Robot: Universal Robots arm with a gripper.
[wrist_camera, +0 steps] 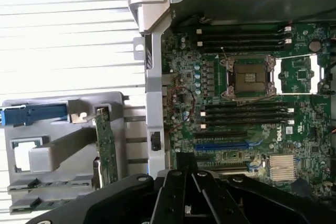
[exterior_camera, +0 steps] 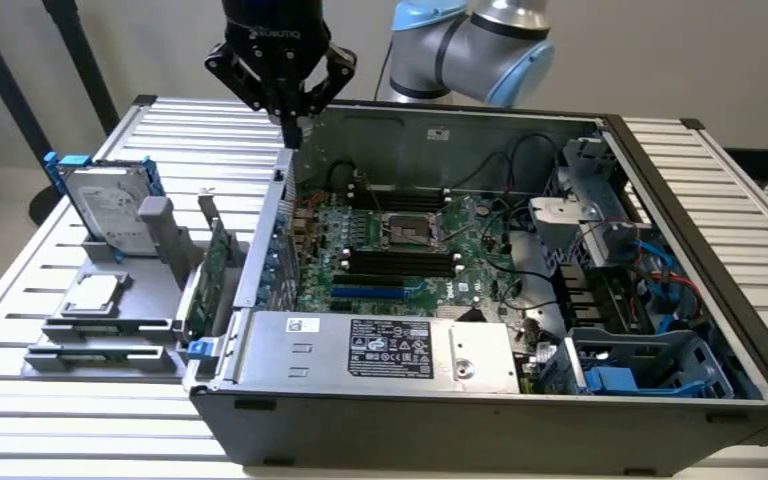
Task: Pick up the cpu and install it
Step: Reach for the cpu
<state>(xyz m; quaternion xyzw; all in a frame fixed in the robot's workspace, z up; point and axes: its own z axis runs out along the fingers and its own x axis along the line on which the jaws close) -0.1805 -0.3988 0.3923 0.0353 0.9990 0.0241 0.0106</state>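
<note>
None of the install shows as done. Pincer [exterior_camera: 291, 137], fingers together and empty, hangs above a corner of the open computer case [exterior_camera: 357, 425]. CPU socket [exterior_camera: 407, 232] stands vacant. The cpu [exterior_camera: 93, 293] lies in the grey holder [exterior_camera: 104, 327] on the bench [exterior_camera: 37, 420], well apart.

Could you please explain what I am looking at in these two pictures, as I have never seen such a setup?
A robot arm ends in a black gripper, its fingers together and holding nothing. One picture is from a camera off the arm; the other looks down from the wrist. On the slatted table lies an open computer case showing its motherboard and open socket. Beside it, a grey holder carries a hard drive and the cpu, a small silver chip.
</note>
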